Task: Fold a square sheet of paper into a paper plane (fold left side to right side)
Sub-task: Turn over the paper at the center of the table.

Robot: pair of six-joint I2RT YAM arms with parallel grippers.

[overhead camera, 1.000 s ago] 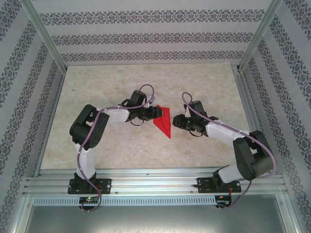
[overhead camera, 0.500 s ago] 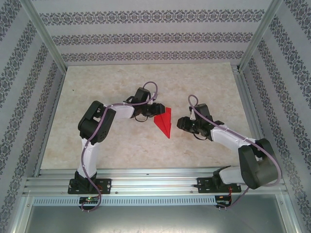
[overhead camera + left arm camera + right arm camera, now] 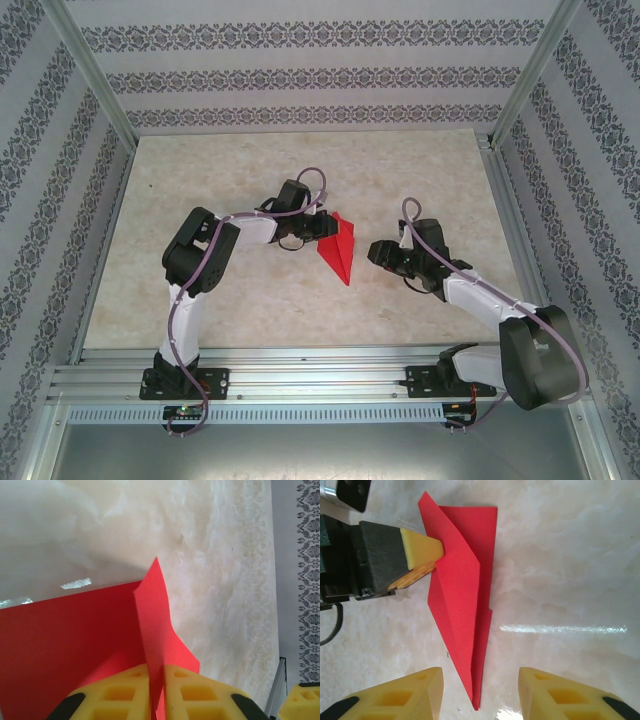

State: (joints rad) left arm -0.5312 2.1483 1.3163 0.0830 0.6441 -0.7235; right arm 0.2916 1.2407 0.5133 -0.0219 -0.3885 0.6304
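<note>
Near the middle of the table [image 3: 250, 170] lies the red paper [image 3: 341, 252], folded to a narrow pointed shape. Its long axis runs from the far side towards the arm bases, tip nearest them. The left claw [image 3: 322, 230] meets it from the left at the wide far end, its pads pressed together on a flap that stands up from the sheet. The right claw [image 3: 377, 250] stands to the paper's right, apart from it, jaws parted and empty. The left arm is the nearer, and I judge the flap must swing rightward across that long axis. How deep the pads bite is cut off in the left wrist view, and the layers under the flap are hard to count.
</note>
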